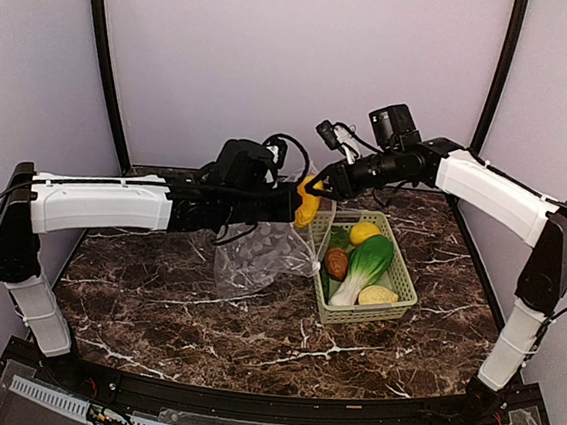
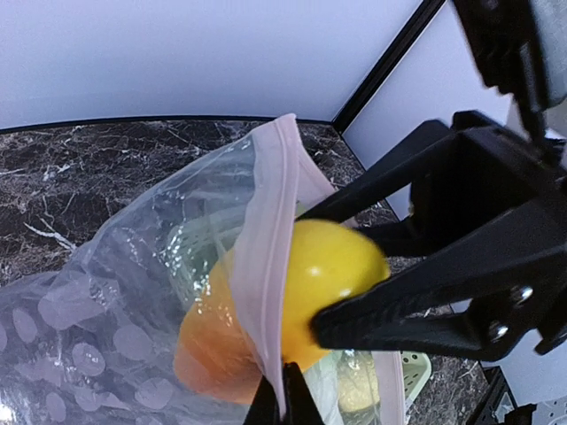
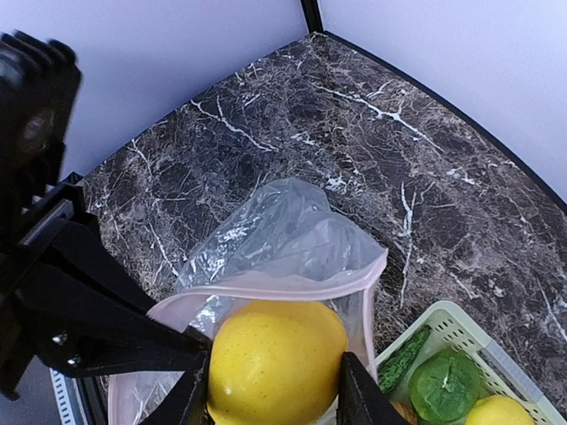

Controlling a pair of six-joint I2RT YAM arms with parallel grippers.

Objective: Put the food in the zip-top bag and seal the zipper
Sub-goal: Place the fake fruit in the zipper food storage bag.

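The clear zip-top bag hangs from my left gripper, which is shut on the pink zipper strip at the mouth; its fingertips pinch the strip at the bottom of the left wrist view. My right gripper is shut on the orange-yellow piece and holds it at the open mouth, partly inside the bag. The piece also shows in both wrist views. The lemon, bok choy, red-brown piece and pale yellow piece lie in the basket.
The light green lattice basket stands right of the bag on the marble table. A green pepper sits in the basket near its corner. The walls close in at the back and sides.
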